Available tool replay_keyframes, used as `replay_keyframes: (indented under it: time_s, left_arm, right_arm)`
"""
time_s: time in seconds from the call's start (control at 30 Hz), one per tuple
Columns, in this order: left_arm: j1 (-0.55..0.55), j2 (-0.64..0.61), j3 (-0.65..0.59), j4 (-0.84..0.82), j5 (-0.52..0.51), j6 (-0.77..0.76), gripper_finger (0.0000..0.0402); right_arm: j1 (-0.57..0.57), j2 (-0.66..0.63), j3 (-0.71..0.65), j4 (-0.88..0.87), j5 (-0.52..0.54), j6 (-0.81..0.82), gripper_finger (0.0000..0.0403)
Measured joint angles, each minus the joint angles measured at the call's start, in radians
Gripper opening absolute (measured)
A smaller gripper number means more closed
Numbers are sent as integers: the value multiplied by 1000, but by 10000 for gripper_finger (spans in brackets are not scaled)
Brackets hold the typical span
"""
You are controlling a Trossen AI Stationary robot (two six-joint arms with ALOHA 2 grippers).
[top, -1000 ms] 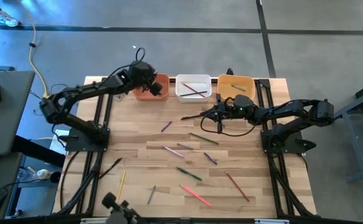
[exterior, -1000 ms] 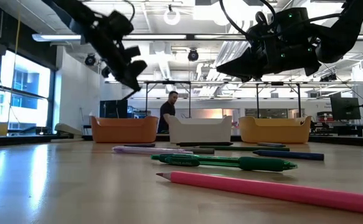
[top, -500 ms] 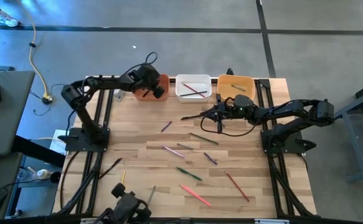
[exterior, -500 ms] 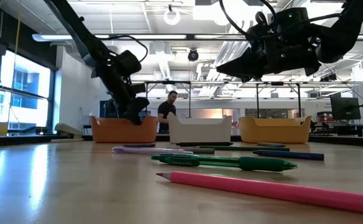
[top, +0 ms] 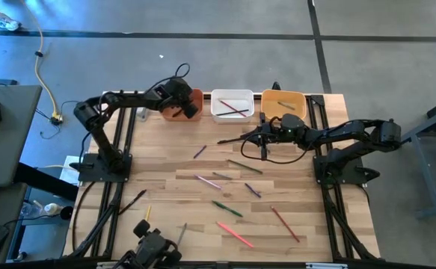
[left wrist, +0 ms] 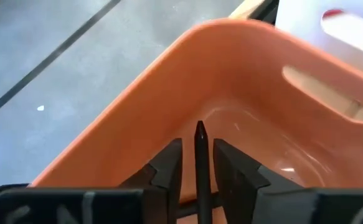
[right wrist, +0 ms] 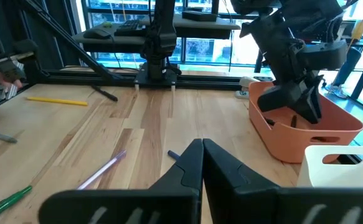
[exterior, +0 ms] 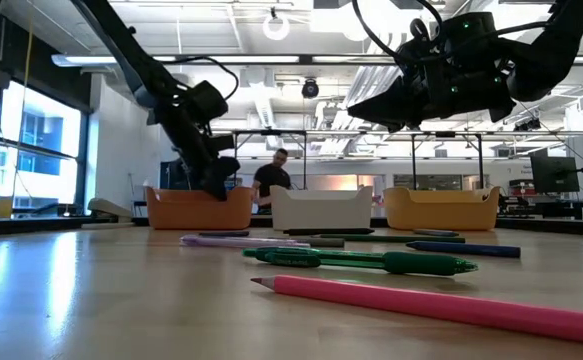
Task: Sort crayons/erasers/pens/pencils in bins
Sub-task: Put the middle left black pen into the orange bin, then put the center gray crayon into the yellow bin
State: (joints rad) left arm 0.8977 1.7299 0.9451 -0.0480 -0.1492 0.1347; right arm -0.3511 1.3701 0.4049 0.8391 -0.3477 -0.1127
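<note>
My left gripper (left wrist: 198,149) reaches down into the terracotta-orange bin (left wrist: 231,68) at the table's far left (top: 195,96). Its fingers are parted, with a thin black stick (left wrist: 201,140) between them. My right gripper (top: 225,140) hangs shut and empty above the table, in front of the white bin (top: 232,104) and the yellow-orange bin (top: 283,104). The white bin holds a red stick and a dark one (top: 234,110). Several sticks lie flat on the wood, among them purple (top: 200,152), green (top: 226,208), pink (top: 235,234) and yellow (top: 146,217). My left gripper has the black stick lying along its fingers, with its tip (left wrist: 200,127) past the fingertips and pointing into the bin. A strip of orange shows on each side of the stick near the fingertips. Farther back the stick is hidden, so I cannot tell whether the fingers touch it.
The three bins stand in a row along the far edge. A person (exterior: 274,178) stands in the room behind them. A dark device (top: 154,246) sits at the near left edge. Bare wood lies between the scattered sticks and the bins.
My left gripper has come down from above the orange bin into the bin.
</note>
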Motion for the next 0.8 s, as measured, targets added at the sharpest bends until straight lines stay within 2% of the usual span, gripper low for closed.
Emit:
replay_keyframes:
  time_s: [0.13,0.3,0.4,0.6,0.8]
  left_arm:
    - [-14,-59,0,-5,-9,-8,76]
    - [-77,-181,-48,44,-8,-19,31]
    - [-128,-265,-150,168,26,-58,5]
    - [-281,-427,-410,512,61,-103,4]
    - [-438,-511,-611,818,63,-111,2]
  right_arm:
    - [0,0,0,-3,50,0,0]
    - [0,0,0,-19,107,0,0]
    - [0,0,0,-19,117,0,0]
    - [0,0,0,-19,166,4,0]
    - [22,0,0,-23,176,75,0]
